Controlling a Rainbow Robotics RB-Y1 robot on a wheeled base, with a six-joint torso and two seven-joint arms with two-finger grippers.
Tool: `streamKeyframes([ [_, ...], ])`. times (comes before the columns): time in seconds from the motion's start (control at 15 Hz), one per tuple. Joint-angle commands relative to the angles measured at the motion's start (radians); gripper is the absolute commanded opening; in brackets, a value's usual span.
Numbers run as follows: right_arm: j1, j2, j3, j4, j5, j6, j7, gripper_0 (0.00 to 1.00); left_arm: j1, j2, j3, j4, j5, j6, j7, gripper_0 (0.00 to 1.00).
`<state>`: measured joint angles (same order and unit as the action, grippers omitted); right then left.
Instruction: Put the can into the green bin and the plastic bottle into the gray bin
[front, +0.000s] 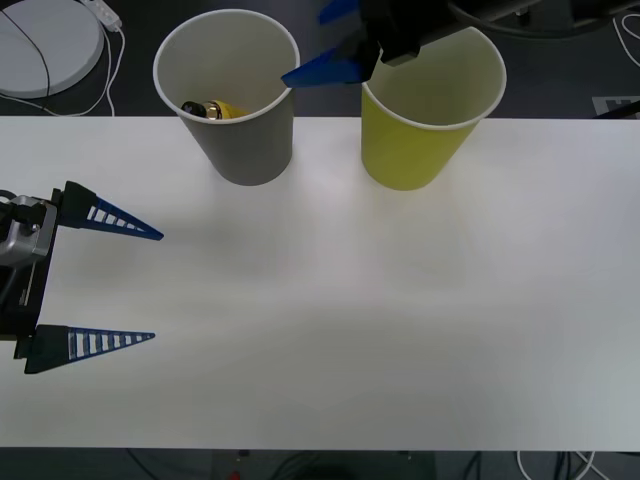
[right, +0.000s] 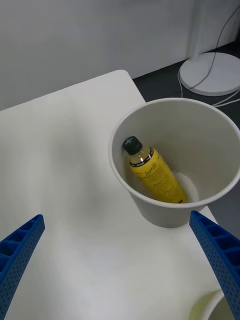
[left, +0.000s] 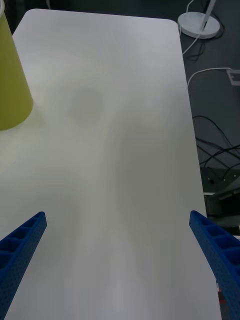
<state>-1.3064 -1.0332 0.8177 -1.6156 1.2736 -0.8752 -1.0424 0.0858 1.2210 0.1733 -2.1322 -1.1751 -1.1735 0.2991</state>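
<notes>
The gray bin (front: 245, 150) stands at the table's back, left of the green bin (front: 415, 150). The plastic bottle (front: 215, 109), yellow with a dark cap, lies slanted inside the gray bin (right: 165, 212); the right wrist view shows the bottle (right: 155, 175) resting against the white inner wall. My right gripper (front: 302, 46) hovers open above the gap between the two bins, with nothing in it (right: 115, 216). My left gripper (front: 158, 287) is open and empty over the table's left side (left: 117, 214). The can is hidden or out of view.
The white table (front: 350, 330) stretches bare in front of the bins. A white round stand base (front: 45, 45) with cables sits on the floor beyond the back left corner. The green bin (left: 10, 85) shows at the edge of the left wrist view.
</notes>
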Motion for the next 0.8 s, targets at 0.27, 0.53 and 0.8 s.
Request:
streamKeyframes([
  [0.27,0.274,-0.14,-0.154,-0.176,-0.103,0.039,0.246,1.0,0.0,0.0,0.0,0.0,0.0,0.0,0.0,1.0],
  [0.53,0.515,-0.209,-0.325,-0.337,-0.088,0.058,0.282,1.0,0.0,0.0,0.0,0.0,0.0,0.0,0.0,1.0],
  [0.8,0.727,-0.223,-0.48,-0.432,-0.068,0.058,0.346,1.0,0.0,0.0,0.0,0.0,0.0,0.0,0.0,1.0],
])
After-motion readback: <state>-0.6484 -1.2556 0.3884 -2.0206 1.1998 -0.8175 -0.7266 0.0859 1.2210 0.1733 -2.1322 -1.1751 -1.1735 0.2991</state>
